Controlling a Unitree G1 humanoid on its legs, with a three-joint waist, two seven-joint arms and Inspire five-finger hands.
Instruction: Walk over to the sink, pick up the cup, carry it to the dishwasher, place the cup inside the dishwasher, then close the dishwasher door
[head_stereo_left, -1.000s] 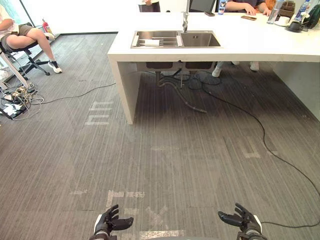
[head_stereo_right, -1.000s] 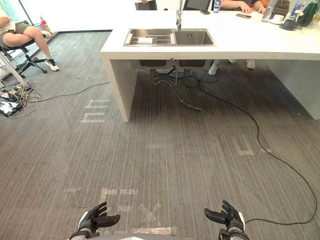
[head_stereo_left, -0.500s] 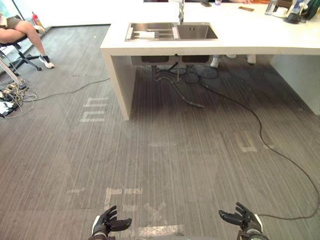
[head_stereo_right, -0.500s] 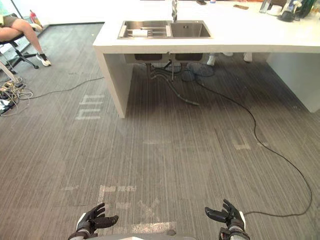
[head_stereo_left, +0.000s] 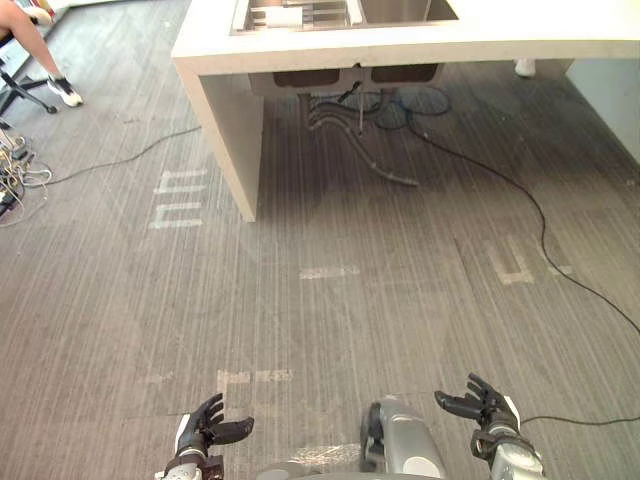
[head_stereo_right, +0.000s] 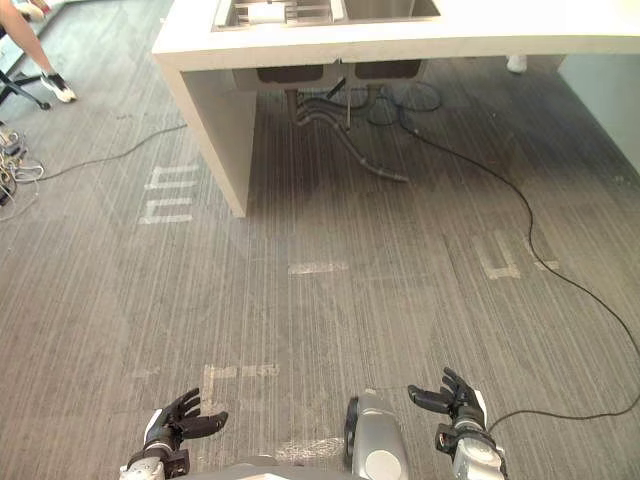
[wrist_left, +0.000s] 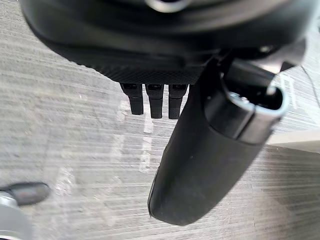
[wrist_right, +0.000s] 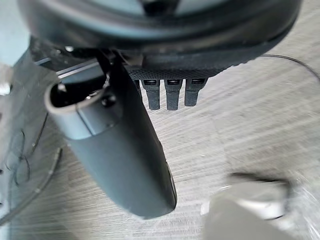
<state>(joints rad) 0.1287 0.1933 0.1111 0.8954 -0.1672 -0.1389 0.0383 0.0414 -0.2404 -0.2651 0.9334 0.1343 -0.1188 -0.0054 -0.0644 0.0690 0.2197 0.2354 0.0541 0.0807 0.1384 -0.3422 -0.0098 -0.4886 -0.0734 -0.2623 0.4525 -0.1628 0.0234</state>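
Observation:
The steel sink (head_stereo_left: 405, 10) is set in a white counter (head_stereo_left: 420, 45) at the far edge of the eye views. In its left basin lies a small white object (head_stereo_left: 283, 15), possibly the cup; I cannot tell its shape. My left hand (head_stereo_left: 205, 430) hangs low over the grey floor at the near left, fingers spread and empty. At the near right, my right hand (head_stereo_left: 485, 408) is held the same way, open with nothing in it. The wrist views show the straight fingers (wrist_left: 152, 102) and thumb (wrist_right: 120, 160) over bare floor.
The counter's white side panel (head_stereo_left: 225, 130) stands ahead to the left, with drain hoses (head_stereo_left: 350, 110) under the sink. A black cable (head_stereo_left: 540, 215) snakes across the floor on the right. A seated person's shoe (head_stereo_left: 62, 90) and loose cords (head_stereo_left: 15, 175) are at the far left.
The whole picture has shifted: the camera has moved closer and tipped down, so the counter sits nearer the top edge. Both hands stay open and empty.

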